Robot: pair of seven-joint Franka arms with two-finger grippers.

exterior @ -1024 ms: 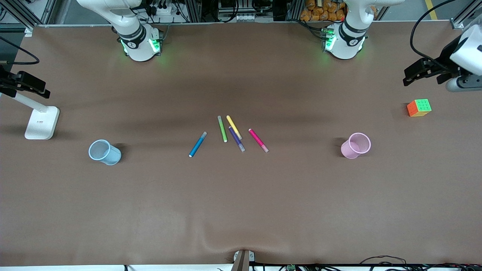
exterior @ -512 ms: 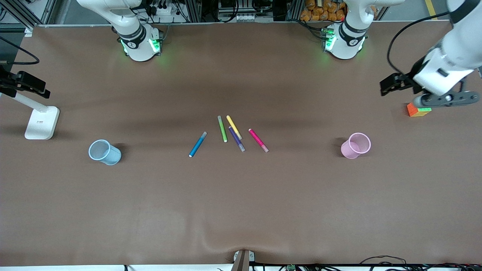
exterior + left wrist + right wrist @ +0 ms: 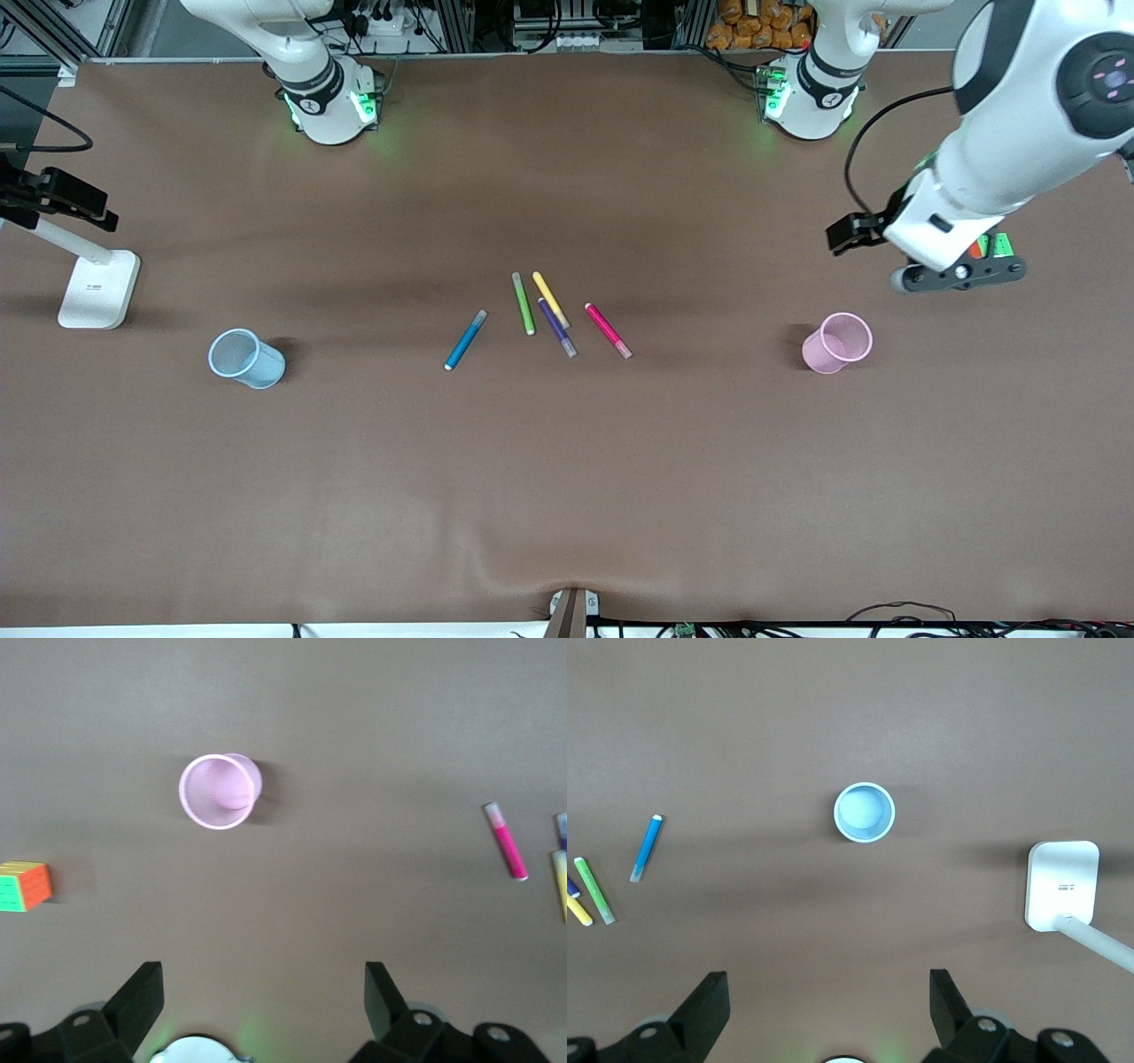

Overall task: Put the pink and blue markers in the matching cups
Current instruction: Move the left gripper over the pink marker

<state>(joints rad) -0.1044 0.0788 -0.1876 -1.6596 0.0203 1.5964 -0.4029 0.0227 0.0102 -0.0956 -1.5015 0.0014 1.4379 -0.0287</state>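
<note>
The pink marker and the blue marker lie flat at the table's middle, either side of three other pens. The pink cup stands upright toward the left arm's end, the blue cup toward the right arm's end. My left gripper hangs high over the table beside the pink cup, open and empty; its wrist view shows the pink cup and the pink marker. The right gripper is at the left edge of the front view, open and empty, high over the blue cup and the blue marker.
Green, yellow and purple pens lie between the two task markers. A colour cube sits close to the pink cup, mostly hidden under the left hand in the front view. A white stand rests by the blue cup.
The left arm has swung in from the table's end toward the pink cup and now covers the cube in the front view. Markers and cups have not moved.
</note>
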